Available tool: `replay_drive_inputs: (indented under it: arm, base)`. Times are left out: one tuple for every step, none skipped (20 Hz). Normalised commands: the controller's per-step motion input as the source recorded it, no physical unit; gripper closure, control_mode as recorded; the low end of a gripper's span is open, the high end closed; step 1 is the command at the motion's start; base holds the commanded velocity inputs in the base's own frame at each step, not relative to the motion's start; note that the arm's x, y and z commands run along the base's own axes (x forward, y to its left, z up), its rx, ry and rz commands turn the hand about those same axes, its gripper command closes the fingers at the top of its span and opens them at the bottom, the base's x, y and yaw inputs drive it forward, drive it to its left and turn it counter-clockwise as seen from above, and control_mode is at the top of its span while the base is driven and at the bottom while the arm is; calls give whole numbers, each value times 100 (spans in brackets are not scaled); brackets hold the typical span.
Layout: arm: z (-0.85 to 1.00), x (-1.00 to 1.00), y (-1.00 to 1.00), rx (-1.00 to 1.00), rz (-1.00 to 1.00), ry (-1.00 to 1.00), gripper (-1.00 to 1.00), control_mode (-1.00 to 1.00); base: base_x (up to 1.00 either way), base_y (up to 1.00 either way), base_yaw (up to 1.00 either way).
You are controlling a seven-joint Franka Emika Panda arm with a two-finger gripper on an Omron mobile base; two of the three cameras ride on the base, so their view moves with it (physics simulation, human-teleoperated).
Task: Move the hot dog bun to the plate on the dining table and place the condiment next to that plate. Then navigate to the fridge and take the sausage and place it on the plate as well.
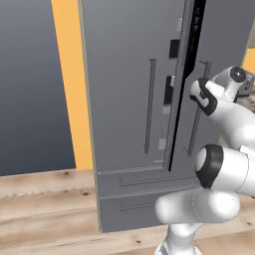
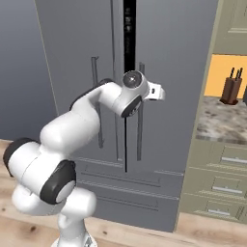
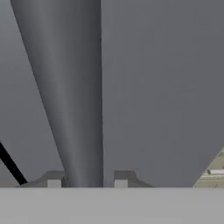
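I face a grey fridge (image 2: 72, 53) whose two doors stand a crack apart, with a dark slit (image 2: 128, 43) between them. My gripper (image 2: 159, 92) is at the right door's vertical handle (image 2: 140, 130). In the hand view that handle (image 3: 74, 109) runs as a grey bar between my two fingertips (image 3: 54, 183), and the gripper (image 3: 87, 183) is open around it. From the left base view the same handle (image 1: 198, 119) passes behind my wrist. The sausage, hot dog bun, condiment and plate are out of view.
The left door's handle (image 2: 96, 96) hangs left of the slit, and freezer drawers (image 2: 125, 185) lie below. To the right, a stone counter (image 2: 219, 120) carries a knife block (image 2: 230, 89) over beige drawers (image 2: 226, 183). An orange wall strip (image 1: 69, 74) and wood floor (image 1: 45, 209) border the fridge.
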Motion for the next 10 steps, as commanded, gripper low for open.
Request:
replay_drive_inputs:
  arm:
    - [23,-84,-80,8,-8,7,100,-100]
    - [22,-82,-76,5,-7,4,100,-100]
    - [21,-84,-79,4,-5,1,100,-100]
    - [21,-88,-79,3,-1,0,100,-100]
    - [20,-88,-71,2,0,0,100,-100]
    - [15,-93,-64,1,0,-1,100,-100]
    - [13,-93,-47,0,0,-5,100,-100]
    - [6,-94,-28,0,-2,-7,100,-100]
    - [5,-93,-6,0,-7,-4,-100,-100]
    - [0,-93,0,0,-8,-1,-100,-100]
  base:
    - [0,0,0]
    - [0,0,0]
    - [0,0,0]
    - [0,0,0]
    - [0,0,0]
    - [0,0,0]
    - [0,0,0]
    - [0,0,0]
    - [0,0,0]
    - [0,0,0]
